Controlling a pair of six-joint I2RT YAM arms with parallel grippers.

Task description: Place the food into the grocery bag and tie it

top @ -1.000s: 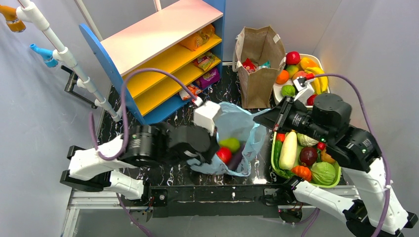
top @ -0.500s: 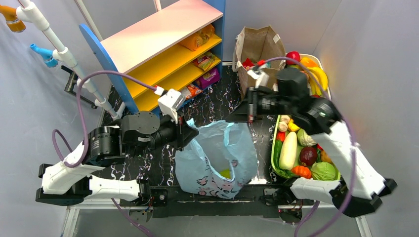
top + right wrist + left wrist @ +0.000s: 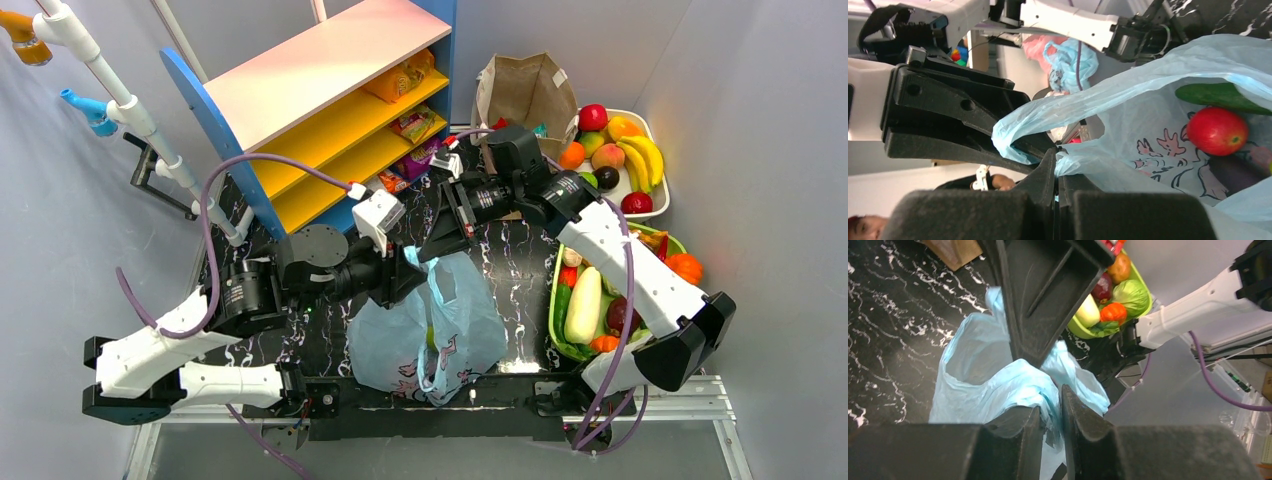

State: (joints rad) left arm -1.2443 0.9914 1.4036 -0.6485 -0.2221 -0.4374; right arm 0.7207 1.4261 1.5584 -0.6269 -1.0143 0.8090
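**Closing the bag mouth, top and wrist views.** The grocery bag stands at 6 o'clock on the black marbled table, and its top edge is gathered at its own 12 o'clock. There the two pincers meet.

In the left wrist view we see the left gripper slightly open around a bunch of blue film. In the right wrist view we see the right gripper nipping a fold of the same film, with no gap between its pads. The two grips lie just beside each other, tip almost to tip.

Through a gap in the mouth we make out a red fruit and a long green vegetable low in the bag. We cannot tell whether any foil packet lies with them.

**Change from the earlier frames.**
- Half a second ago the bag mouth gaped wide, with the left pincer at its 10 o'clock and the right at its 1 o'clock, well apart.
- The right arm then reached towards the brown paper bag. It has since swung across to the left.
- A second ago the bag lay slumped and open under both arms.
- The mouth is now drawn into a narrow pleat, and one handle loop hangs down the front.

**What this means for the task.** We judge that loading is finished and tying has begun. The handles have been brought together, but no knot is formed yet.
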